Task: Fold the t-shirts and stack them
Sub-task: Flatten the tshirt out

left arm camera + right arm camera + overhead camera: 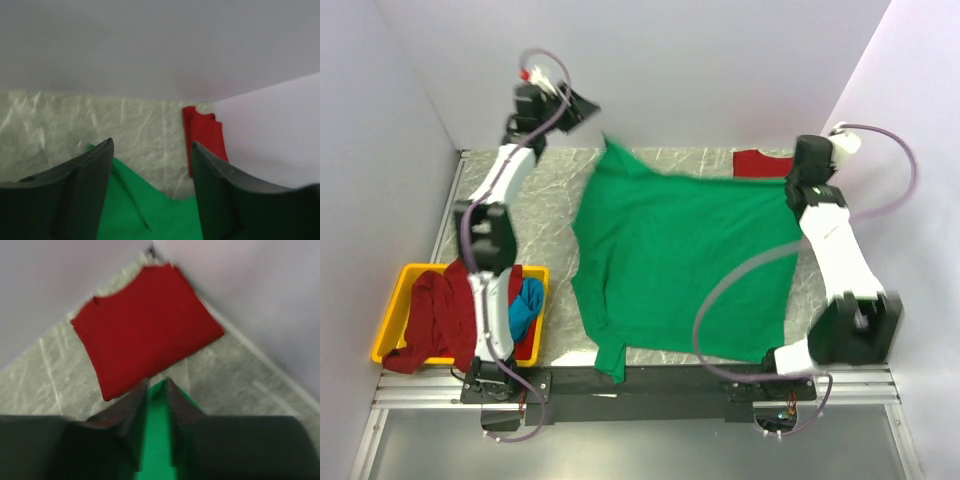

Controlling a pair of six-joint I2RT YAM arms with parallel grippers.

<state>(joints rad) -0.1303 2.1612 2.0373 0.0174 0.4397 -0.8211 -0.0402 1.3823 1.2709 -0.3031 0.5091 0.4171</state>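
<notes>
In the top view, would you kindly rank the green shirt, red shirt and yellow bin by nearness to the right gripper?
1. Green shirt: clamped in the right gripper.
2. Red shirt: just beside, far edge.
3. Yellow bin: far left.

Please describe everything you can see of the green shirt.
The green shirt is plain, soft, bright green cloth with short sleeves. It lies spread and wrinkled, unfolded, on the table; one sleeve reaches the near edge. The right gripper is shut on its far right corner. The left gripper stands open over its far left corner.
</notes>
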